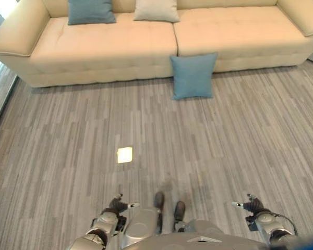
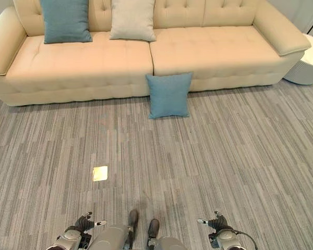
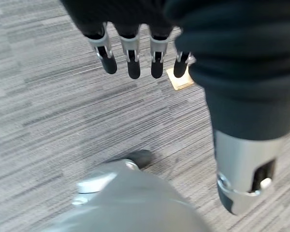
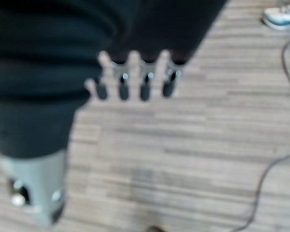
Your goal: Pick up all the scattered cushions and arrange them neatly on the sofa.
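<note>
A blue cushion (image 2: pixel 168 95) stands on the floor, leaning against the front of the cream sofa (image 2: pixel 219 52) near its middle seam. On the sofa's left seat another blue cushion (image 2: pixel 66 21) and a beige cushion (image 2: pixel 132 20) rest upright against the backrest. My left hand (image 1: pixel 117 205) hangs low at my left side, fingers (image 3: pixel 130 57) straight and holding nothing. My right hand (image 1: pixel 249 204) hangs low at my right side, its fingers (image 4: pixel 135 79) also relaxed and empty. Both hands are far from the cushions.
Grey striped carpet stretches between me and the sofa. A small bright square patch (image 1: pixel 124 154) lies on the floor ahead of me on the left. A white round object (image 2: pixel 309 67) stands beside the sofa's right end. A person's shoe (image 4: pixel 282 18) shows behind my right hand.
</note>
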Robot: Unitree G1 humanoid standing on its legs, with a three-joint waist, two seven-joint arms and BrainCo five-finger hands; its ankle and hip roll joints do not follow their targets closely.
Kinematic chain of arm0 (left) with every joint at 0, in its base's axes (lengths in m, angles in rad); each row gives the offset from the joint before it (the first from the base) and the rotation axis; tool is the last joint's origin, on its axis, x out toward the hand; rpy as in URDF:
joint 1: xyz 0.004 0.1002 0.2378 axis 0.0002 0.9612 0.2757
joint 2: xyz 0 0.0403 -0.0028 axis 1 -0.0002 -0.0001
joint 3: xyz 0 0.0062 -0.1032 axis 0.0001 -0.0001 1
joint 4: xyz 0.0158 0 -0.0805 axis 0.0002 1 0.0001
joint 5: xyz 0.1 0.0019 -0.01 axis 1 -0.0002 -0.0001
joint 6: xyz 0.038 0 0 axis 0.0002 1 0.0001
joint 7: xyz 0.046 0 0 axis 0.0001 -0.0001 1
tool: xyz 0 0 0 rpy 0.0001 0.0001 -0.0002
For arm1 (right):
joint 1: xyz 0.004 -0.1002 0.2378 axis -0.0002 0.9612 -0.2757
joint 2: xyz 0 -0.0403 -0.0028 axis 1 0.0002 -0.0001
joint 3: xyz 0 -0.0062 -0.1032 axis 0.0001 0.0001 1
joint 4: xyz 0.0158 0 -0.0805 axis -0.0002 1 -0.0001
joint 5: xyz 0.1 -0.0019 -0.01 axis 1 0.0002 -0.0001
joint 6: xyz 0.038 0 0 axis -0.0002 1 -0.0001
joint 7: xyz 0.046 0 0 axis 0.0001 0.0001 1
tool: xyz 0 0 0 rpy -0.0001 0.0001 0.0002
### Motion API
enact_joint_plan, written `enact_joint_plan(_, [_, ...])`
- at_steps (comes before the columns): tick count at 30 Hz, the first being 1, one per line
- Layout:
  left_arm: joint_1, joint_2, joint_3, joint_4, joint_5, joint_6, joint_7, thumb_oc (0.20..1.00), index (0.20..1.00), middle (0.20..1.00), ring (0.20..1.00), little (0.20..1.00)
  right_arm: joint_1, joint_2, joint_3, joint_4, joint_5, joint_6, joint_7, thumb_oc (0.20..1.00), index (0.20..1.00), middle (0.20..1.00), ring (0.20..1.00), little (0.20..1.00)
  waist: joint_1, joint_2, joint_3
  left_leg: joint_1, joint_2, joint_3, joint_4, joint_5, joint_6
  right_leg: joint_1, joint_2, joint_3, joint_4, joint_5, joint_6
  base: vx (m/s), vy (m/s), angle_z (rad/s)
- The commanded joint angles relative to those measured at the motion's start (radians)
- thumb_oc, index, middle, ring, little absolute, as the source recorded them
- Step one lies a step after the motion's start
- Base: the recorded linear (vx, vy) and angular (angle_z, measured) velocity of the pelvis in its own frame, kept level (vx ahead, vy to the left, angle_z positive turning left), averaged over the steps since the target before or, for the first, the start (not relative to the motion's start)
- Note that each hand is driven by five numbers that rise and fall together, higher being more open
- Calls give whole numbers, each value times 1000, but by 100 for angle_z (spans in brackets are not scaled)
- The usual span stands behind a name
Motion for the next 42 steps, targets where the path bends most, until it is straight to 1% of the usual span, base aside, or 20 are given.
enact_joint_plan(1, [-1,1,8,10,9,-13,6,1000,1000,1000,1000,1000,38,-31,10,-25,-20,1,4,1000,1000,1000,1000,1000,7,2,-59,34,-27,-7,129,-141,29,-42,-29,-20,293,-126,134,276,172,-78])
enact_joint_plan(3, [6,2,14,5,-1,-12,4,1000,1000,1000,1000,1000,33,-31,13,-28,-38,5,9,1000,1000,1000,1000,1000,17,7,-54,80,-35,-3,115,-155,65,-107,-74,-30,471,-62,185,238,184,-58])
enact_joint_plan(6, [-3,13,14,-2,-3,-8,7,1000,1000,1000,1000,1000,22,-30,17,-30,-45,9,9,1000,1000,1000,1000,1000,9,6,-34,121,-44,-11,103,-164,93,-226,-113,-14,688,-33,191,201,112,-30])
enact_joint_plan(8, [-8,16,18,0,-9,-11,10,1000,1000,1000,1000,1000,16,-28,22,-24,-55,10,6,1000,1000,1000,1000,1000,25,34,-36,165,-10,-6,68,-171,83,-222,-120,-82,530,-97,157,294,26,3])
enact_joint_plan(10, [-10,16,19,-3,-12,-13,9,1000,1000,1000,1000,1000,15,-30,25,-22,-59,12,5,1000,1000,1000,1000,1000,32,37,-38,171,-4,-1,65,-172,77,-223,-114,-95,446,-105,152,195,-57,-14])
enact_joint_plan(13, [-14,13,18,4,6,-19,10,1000,1000,1000,1000,1000,14,-33,27,-21,-60,17,9,1000,1000,1000,1000,1000,38,39,-39,193,12,-3,58,-176,52,-190,-56,-37,146,-39,169,255,-153,-20])
enact_joint_plan(18, [-20,3,19,26,20,-21,12,1000,1000,1000,1000,1000,22,-27,34,-3,-60,16,17,1000,1000,1000,1000,1000,28,31,-63,231,25,-25,82,-194,23,-165,-32,25,113,-7,155,354,-214,25])
enact_joint_plan(20, [-18,-2,19,26,10,-20,4,1000,1000,1000,1000,1000,29,-18,29,3,-45,9,20,1000,1000,1000,1000,1000,23,30,-71,215,46,-23,182,-141,-15,-137,-19,27,129,-27,128,426,-381,57])
enact_joint_plan(21, [-26,0,5,10,9,-17,0,1000,1000,1000,1000,1000,27,-13,29,-1,-19,-1,17,1000,1000,1000,1000,1000,19,27,-47,76,93,23,490,-61,-37,-93,-1,21,119,-41,85,274,-349,51])
enact_joint_plan(25, [-49,1,-15,-11,-2,-15,2,1000,1000,1000,1000,1000,16,-16,33,-9,13,-1,12,1000,1000,1000,1000,1000,26,34,-14,-67,146,48,736,-77,-9,-42,44,14,104,-69,38,170,-277,31])
enact_joint_plan(26, [-58,-6,-27,-19,-4,-16,3,1000,1000,1000,1000,1000,17,-17,32,-12,27,1,9,1000,1000,1000,1000,1000,17,18,-9,-102,115,62,655,-129,-2,-26,26,3,104,-78,42,153,-158,-4])
enact_joint_plan(27, [-58,-6,-27,-19,-4,-16,3,1000,1000,1000,1000,1000,17,-17,33,-12,27,1,9,1000,1000,1000,1000,1000,16,14,-7,-95,110,64,646,-124,-1,-24,21,3,104,-79,44,166,-101,24])
enact_joint_plan(29, [-57,-13,-40,-25,0,-19,6,1000,1000,1000,1000,1000,25,-21,33,-20,29,-3,7,1000,1000,1000,1000,1000,-3,-1,-18,-86,46,69,413,-144,2,-21,-4,-13,110,-86,61,183,-1,36])
enact_joint_plan(30, [-55,-14,-44,-33,7,-18,9,1000,1000,1000,1000,1000,27,-24,31,-18,19,-2,1,1000,1000,1000,1000,1000,-8,2,-29,-60,13,43,223,-91,-12,-11,-7,-22,120,-99,69,185,21,42])
enact_joint_plan(32, [-55,-20,-42,-26,5,-18,4,1000,1000,1000,1000,1000,28,-25,27,-13,13,1,5,1000,1000,1000,1000,1000,-14,4,-43,-11,6,34,115,-69,-15,3,-6,-18,136,-118,76,261,27,38])
enact_joint_plan(35, [-48,-22,-43,-23,8,-14,1,1000,1000,1000,1000,1000,33,-23,25,-9,6,5,9,1000,1000,1000,1000,1000,-16,7,-55,13,2,28,100,-68,-6,-1,-9,-21,171,-132,81,278,72,-21])
enact_joint_plan(37, [-38,-24,-40,-17,10,-12,-6,1000,1000,1000,1000,1000,41,-21,19,-6,-21,5,17,1000,1000,1000,1000,1000,-10,20,-76,94,-10,26,54,-95,21,-48,-58,-70,380,-132,137,335,152,-31])
enact_joint_plan(38, [-38,-24,-40,-17,10,-12,-6,1000,1000,1000,1000,1000,41,-21,19,-7,-21,5,17,1000,1000,1000,1000,1000,-9,19,-76,94,-12,27,53,-95,22,-52,-61,-69,388,-136,138,222,179,-34])
enact_joint_plan(39, [-47,-18,-37,-19,8,-6,-3,1000,1000,1000,1000,1000,26,-21,21,-6,-34,10,18,1000,1000,1000,1000,1000,-19,21,-54,133,-29,36,51,-109,55,-152,-127,-79,628,-61,184,189,152,-48])
enact_joint_plan(42, [-47,-10,-34,-15,4,-7,1,1000,1000,1000,1000,1000,23,-17,14,0,-34,13,14,1000,1000,1000,1000,1000,-10,41,-40,157,-22,47,70,-138,73,-193,-180,-125,671,-70,173,201,96,-12])
